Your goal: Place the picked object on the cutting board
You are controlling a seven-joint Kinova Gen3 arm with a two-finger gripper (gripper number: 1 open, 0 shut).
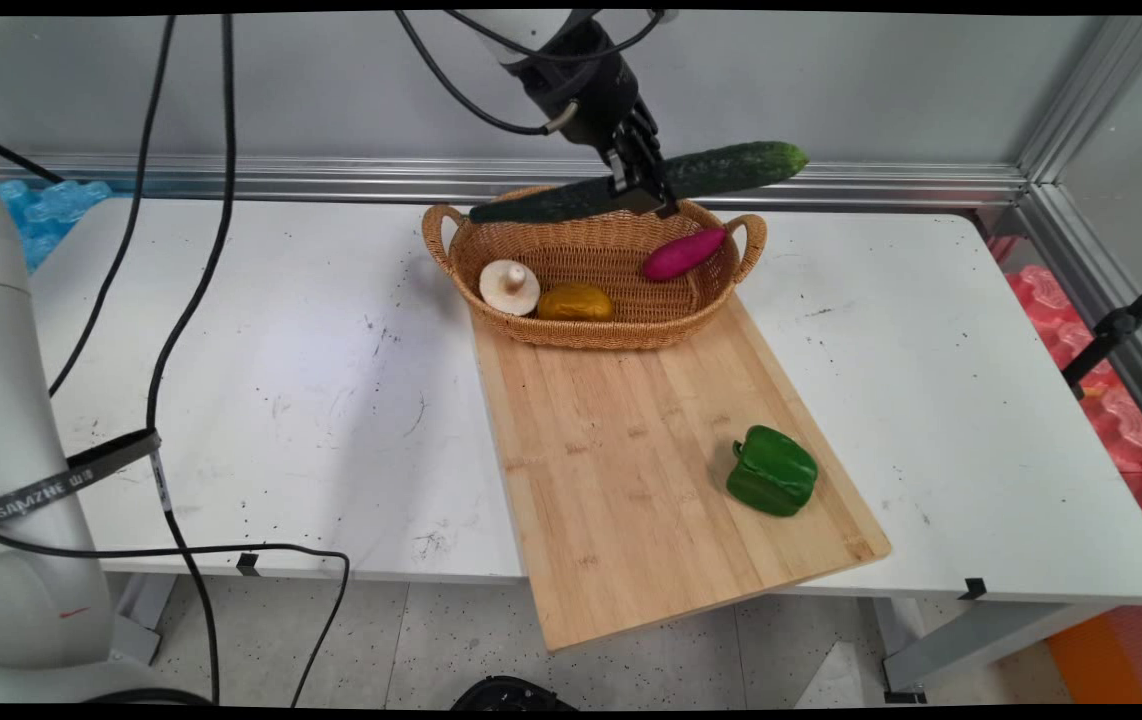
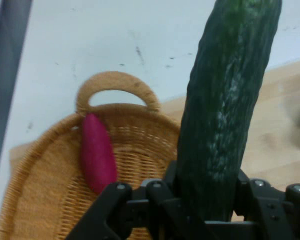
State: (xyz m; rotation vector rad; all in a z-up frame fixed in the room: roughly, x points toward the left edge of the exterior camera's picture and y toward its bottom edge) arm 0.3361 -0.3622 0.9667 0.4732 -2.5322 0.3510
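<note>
A smooth, lumpy green pepper (image 1: 772, 470) sits nearest, on the right side of a long pale wooden cutting board (image 1: 631, 450) with straight grain, which lies on the scuffed white table (image 1: 281, 400) and juts over its near edge. At the board's far end stands an oval woven wicker basket (image 1: 596, 330) with a looped handle at each end. Inside it, a pale round mushroom (image 1: 509, 287) lies at the left, a dull yellow potato (image 1: 576, 301) just beside it, and a slim magenta sweet potato (image 1: 683, 252) against the right wall. Above the basket's far rim the gripper (image 1: 639, 192) is clamped around a long, bumpy dark green cucumber (image 1: 721, 168), gripping near its middle, the cucumber tilted and clear of the basket.
</note>
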